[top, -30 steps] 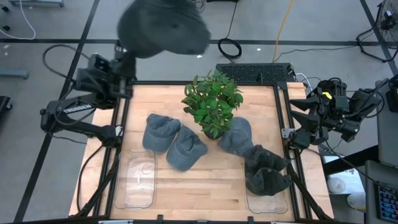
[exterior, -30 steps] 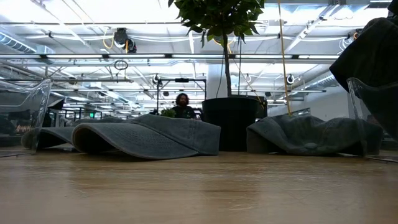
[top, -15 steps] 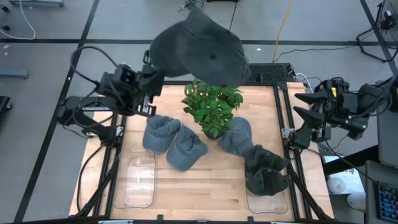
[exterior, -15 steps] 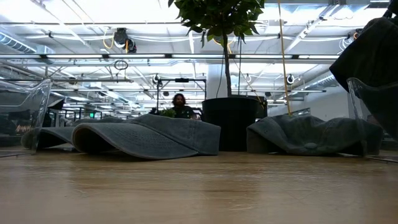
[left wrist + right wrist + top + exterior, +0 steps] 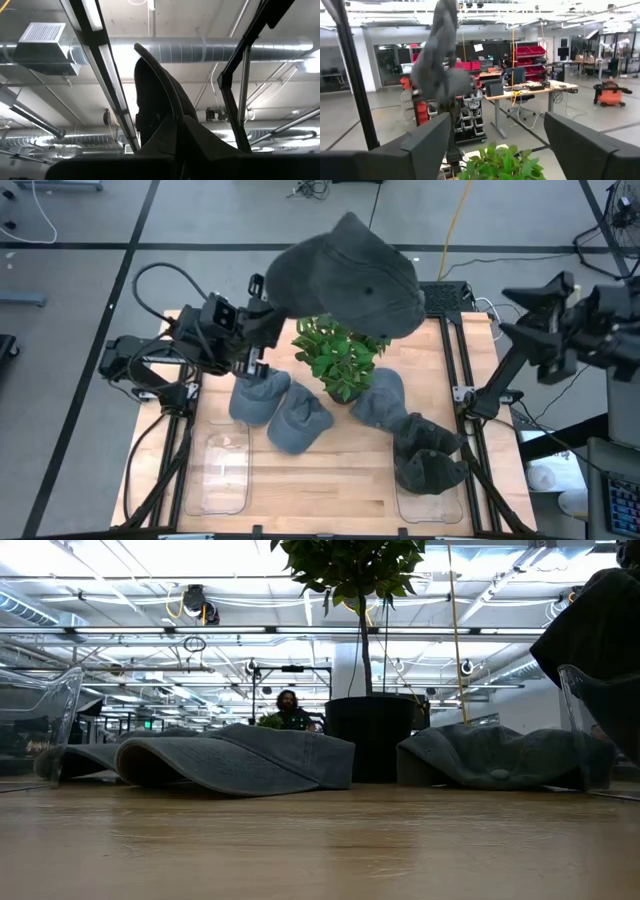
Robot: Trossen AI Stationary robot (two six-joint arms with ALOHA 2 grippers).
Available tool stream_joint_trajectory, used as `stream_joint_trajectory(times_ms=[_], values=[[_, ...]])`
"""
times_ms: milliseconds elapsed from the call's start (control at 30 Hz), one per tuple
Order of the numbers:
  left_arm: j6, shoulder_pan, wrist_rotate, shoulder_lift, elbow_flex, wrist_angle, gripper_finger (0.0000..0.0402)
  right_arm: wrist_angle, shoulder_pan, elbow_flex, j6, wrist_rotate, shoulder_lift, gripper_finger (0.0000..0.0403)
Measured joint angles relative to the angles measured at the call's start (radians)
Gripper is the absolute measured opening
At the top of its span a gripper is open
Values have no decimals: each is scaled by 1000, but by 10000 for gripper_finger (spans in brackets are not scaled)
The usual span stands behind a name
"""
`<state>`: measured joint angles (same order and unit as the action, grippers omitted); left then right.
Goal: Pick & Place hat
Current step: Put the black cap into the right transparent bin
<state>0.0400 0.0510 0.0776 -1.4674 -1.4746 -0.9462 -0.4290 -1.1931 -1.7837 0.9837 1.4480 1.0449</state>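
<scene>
High view: the left gripper is raised over the back left of the wooden table, its jaws clamped on the edge of a grey cap, which hangs well above the leafy potted plant. The left wrist view confirms the grasp: the cap's brim rises from between the fingers against the ceiling. The right gripper is rising off the table's right side with its jaws spread wide and nothing between them; the right wrist view shows the carried cap from across the table.

Three more grey caps lie on the table, two left of the plant and one to its right. A darker cap already fills the clear tray at front right; a second clear tray at front left is bare.

Procedure for the step in hand, judged from this layout:
- Keep the cap lifted clear of the foliage during travel; the loose crown could snag leaves.
- Hold the grip firm on the cap's edge until it is over the destination, probably the front-left tray.
- Lower until the crown settles inside the tray walls, then release.
</scene>
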Motion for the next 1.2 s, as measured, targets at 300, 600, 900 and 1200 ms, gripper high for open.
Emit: stream_joint_trajectory(times_ms=[300, 600, 900, 1200], values=[[7, 17, -12, 1, 0, 2, 11, 94, 2, -325, 4, 18, 167, 320], [8, 23, -17, 1, 0, 3, 11, 155, 69, -494, 5, -2, 288, 318], [4, 23, -18, 1, 0, 13, 11, 161, 167, -561, 9, -24, 380, 318], [-26, 21, 9, 1, 1, 21, 11, 283, 148, -559, 26, -35, 436, 318]])
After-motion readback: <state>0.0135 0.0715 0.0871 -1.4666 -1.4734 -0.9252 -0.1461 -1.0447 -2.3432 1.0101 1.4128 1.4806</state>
